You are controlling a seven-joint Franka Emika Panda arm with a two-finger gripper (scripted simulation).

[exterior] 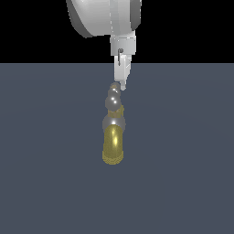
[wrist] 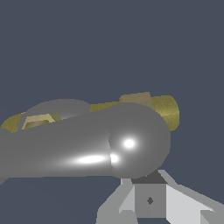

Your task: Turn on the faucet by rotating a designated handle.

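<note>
As I read the wrist view first, the nearest thing to me is the pale grey, blocky two-finger gripper [wrist: 150, 192], whose light fingers [wrist: 183, 205] splay out on either side of a darker square block, and right against that block sits the slim glossy grey metal crossbar handle [wrist: 87, 148]. Its rounded, bulbous end [wrist: 139, 141] fills the middle of the picture with a bright glint on it, and the bar runs away from that bulb toward the picture's edge. I cannot tell from either view whether the jaws are spread or drawn together, since the tips are hidden behind the handle here and seen edge-on from outside. Just past the handle I see the small tap, the faucet [wrist: 168, 111], its golden-brass parts showing behind the grey bar. In the exterior view the gripper [exterior: 121, 84] hangs down from the white rounded arm [exterior: 100, 16] with its tip at the far, upper end of the handle [exterior: 112, 100], touching or very nearly so. From there the faucet's shiny golden curved spout [exterior: 113, 145] with its ribbed tip points toward the camera. Everything rests on a flat, dull slate-blue floor [exterior: 183, 160], with plain black background [exterior: 192, 27] beyond it.
</note>
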